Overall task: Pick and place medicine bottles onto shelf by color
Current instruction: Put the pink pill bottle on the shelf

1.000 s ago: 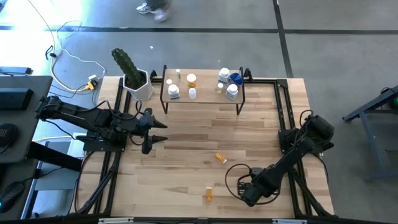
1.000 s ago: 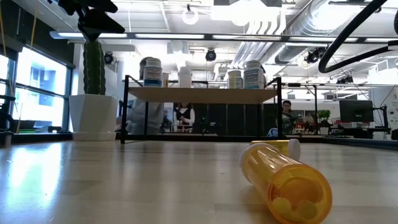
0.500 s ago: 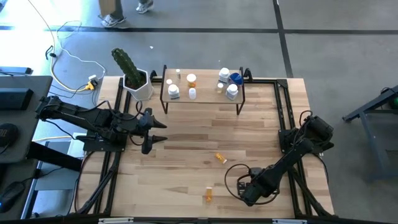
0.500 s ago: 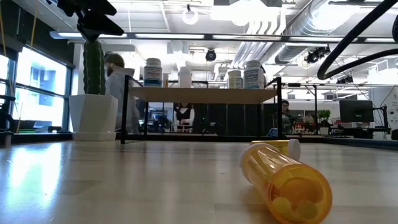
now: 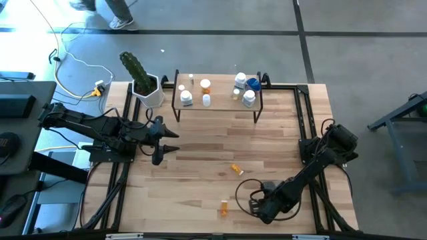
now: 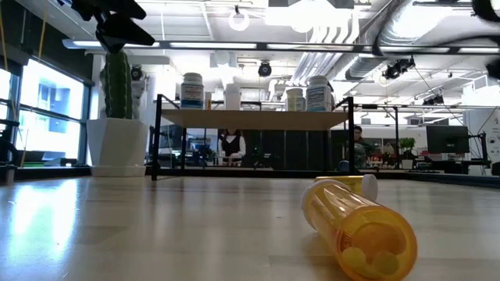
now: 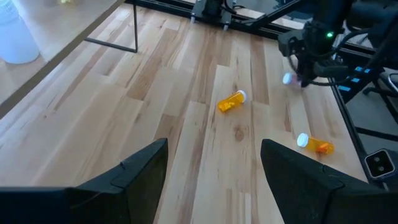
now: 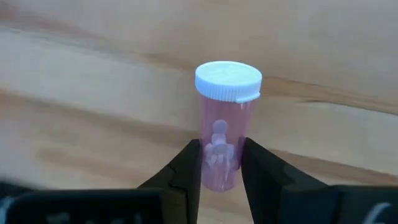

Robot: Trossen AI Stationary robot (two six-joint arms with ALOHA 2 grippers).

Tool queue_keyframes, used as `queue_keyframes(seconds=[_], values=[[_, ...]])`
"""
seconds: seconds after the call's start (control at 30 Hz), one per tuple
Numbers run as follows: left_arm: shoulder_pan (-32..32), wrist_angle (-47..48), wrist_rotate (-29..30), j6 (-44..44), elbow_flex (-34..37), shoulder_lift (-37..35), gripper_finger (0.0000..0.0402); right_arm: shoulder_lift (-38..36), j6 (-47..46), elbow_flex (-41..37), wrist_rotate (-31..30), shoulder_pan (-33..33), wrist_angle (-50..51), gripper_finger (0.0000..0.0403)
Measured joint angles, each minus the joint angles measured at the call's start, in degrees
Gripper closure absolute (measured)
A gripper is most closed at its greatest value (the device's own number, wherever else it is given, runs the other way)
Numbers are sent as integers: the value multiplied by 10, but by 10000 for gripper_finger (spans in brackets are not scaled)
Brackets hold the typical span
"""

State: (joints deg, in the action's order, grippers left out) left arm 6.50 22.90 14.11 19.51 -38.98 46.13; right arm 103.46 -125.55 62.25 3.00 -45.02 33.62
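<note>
1. High view: the right gripper (image 5: 259, 203) sits low near the front edge of the bench (image 5: 200, 160), right of centre.
2. Its wrist camera shows the two dark fingers (image 8: 186, 168) pressed against the sides of a pink bottle (image 8: 222, 124) with a white cap; the gripper is clamped on that bottle, with the wood grain of the bench behind it.
3. The left gripper (image 5: 163, 139) hangs over the left part of the bench, well apart from any bottle. Its fingers (image 7: 140, 171) stand wide apart with nothing between them.
4. Two orange bottles lie on their sides on the bench. One orange bottle (image 5: 236, 169) rests near the middle; the other, the front orange bottle (image 5: 224, 208), lies close to the front edge, just left of the right gripper.
5. The shelf (image 5: 217, 103) stands at the back of the bench on thin black legs.
6. On its left half are a few white bottles (image 5: 187, 99) and an orange one (image 5: 205, 85); on its right half more white ones cluster round a blue-capped bottle (image 5: 252, 85).
7. A cactus in a white pot (image 5: 148, 90) stands just left of the shelf.
8. A person (image 5: 110, 10) is on the floor beyond the bench.
</note>
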Motion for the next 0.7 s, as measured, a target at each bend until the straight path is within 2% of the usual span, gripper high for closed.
queue_keyframes(seconds=[0.33, 0.7], values=[[0, 0, -21, 48, 0, 0, 154, 0, 138, 80, -138, 33, 2, 318], [0, -22, -48, 53, 0, 0, 154, 0, 338, 149, -176, 115, 5, 318]])
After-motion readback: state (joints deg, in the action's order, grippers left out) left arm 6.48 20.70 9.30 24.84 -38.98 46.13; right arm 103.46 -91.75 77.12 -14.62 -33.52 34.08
